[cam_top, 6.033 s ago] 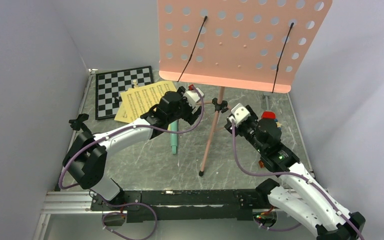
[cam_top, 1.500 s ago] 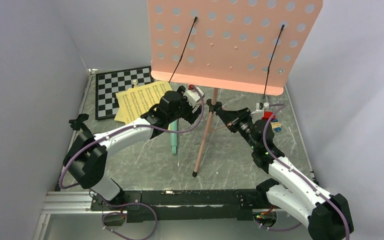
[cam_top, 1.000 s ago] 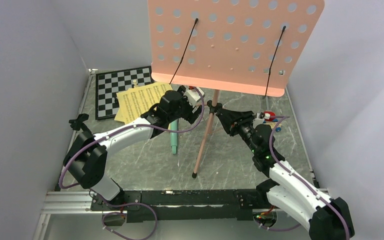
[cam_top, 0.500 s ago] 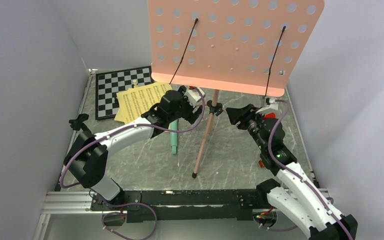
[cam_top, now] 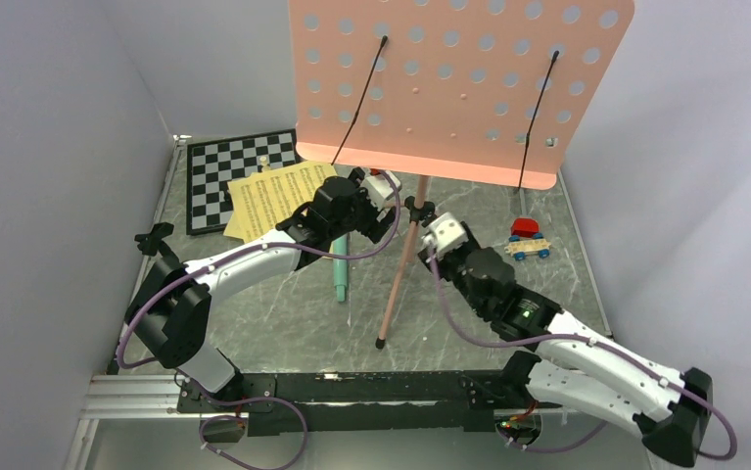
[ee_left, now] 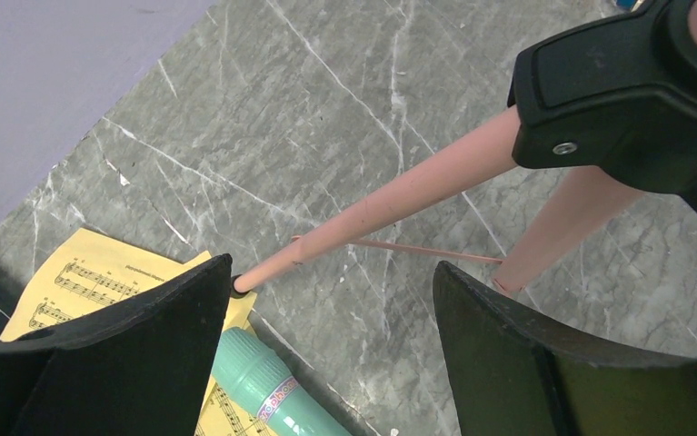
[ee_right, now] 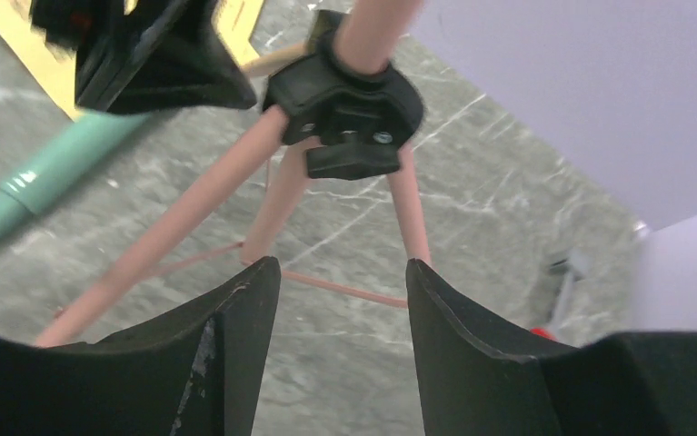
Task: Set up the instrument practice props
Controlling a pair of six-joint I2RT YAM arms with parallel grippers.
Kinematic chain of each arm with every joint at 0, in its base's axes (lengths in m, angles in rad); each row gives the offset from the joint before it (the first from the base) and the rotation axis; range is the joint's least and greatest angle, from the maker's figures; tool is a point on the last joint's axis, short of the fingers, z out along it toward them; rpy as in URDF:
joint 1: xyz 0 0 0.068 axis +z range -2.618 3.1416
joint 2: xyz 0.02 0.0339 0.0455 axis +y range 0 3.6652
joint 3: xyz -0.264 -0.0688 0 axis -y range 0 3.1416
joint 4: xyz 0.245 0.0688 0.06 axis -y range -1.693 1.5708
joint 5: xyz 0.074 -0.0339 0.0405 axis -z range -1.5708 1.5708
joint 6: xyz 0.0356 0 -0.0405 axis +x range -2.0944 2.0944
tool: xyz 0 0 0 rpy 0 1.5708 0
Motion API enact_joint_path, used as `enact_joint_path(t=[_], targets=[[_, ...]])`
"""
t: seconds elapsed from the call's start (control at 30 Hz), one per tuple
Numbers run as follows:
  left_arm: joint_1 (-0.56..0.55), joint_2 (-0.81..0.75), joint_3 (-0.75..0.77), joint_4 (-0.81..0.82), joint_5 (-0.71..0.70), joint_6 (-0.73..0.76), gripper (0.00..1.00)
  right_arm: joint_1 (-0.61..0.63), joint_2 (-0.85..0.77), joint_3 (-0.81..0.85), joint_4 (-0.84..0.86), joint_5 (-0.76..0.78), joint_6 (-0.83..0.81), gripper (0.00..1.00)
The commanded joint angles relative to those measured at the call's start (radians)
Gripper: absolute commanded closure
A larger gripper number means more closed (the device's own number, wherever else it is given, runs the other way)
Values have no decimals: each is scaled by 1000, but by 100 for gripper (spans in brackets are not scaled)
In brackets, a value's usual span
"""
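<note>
The pink perforated music stand (cam_top: 459, 88) stands upright on its thin tripod legs, with a black hub (cam_top: 417, 209) on the pole. My left gripper (cam_top: 388, 217) is open and empty just left of the hub; one pink leg (ee_left: 390, 195) runs past its jaws without touching them (ee_left: 331, 272). The mint-green tube (cam_top: 338, 269) lies under the left arm, partly on the yellow sheet-music pages (cam_top: 273, 196). My right gripper (cam_top: 430, 225) is open and empty just below and right of the hub (ee_right: 344, 104), with the legs beyond its jaws (ee_right: 340, 268).
A black-and-white chessboard (cam_top: 229, 176) lies at the back left. A small red and pale yellow toy car with blue wheels sits at the right. A small black object (cam_top: 153, 238) sits by the left wall. White walls close in on both sides.
The stand shifted a little left early on, then stayed still. My right gripper reached the hub, drew back and swung round below it. The left arm has not moved.
</note>
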Motion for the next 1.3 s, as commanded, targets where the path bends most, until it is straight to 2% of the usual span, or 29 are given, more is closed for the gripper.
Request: enact_joint_path(t=[0.0, 0.1, 0.3, 0.43, 0.63, 0.93, 1.1, 1.2, 1.27], targets=[[-3, -18, 14, 33, 3, 11, 14, 135, 66, 17, 62, 304, -406, 42], [-3, -17, 14, 33, 1, 12, 14, 169, 109, -6, 174, 365, -557, 44], [-3, -16, 14, 33, -5, 15, 14, 173, 101, -32, 377, 320, -710, 50], [-3, -11, 19, 33, 1, 11, 14, 172, 118, -11, 324, 247, -727, 50], [-4, -11, 16, 33, 0, 13, 14, 171, 142, 0, 226, 180, -695, 46], [-3, -4, 28, 28, 4, 11, 14, 114, 181, -8, 324, 120, -720, 48], [-3, -4, 27, 25, 1, 12, 14, 61, 208, 14, 314, 71, -692, 62], [-4, -7, 21, 30, -4, 14, 14, 44, 213, 23, 289, 61, -662, 77], [-3, -5, 23, 29, -4, 15, 14, 39, 200, 22, 272, 48, -616, 93]])
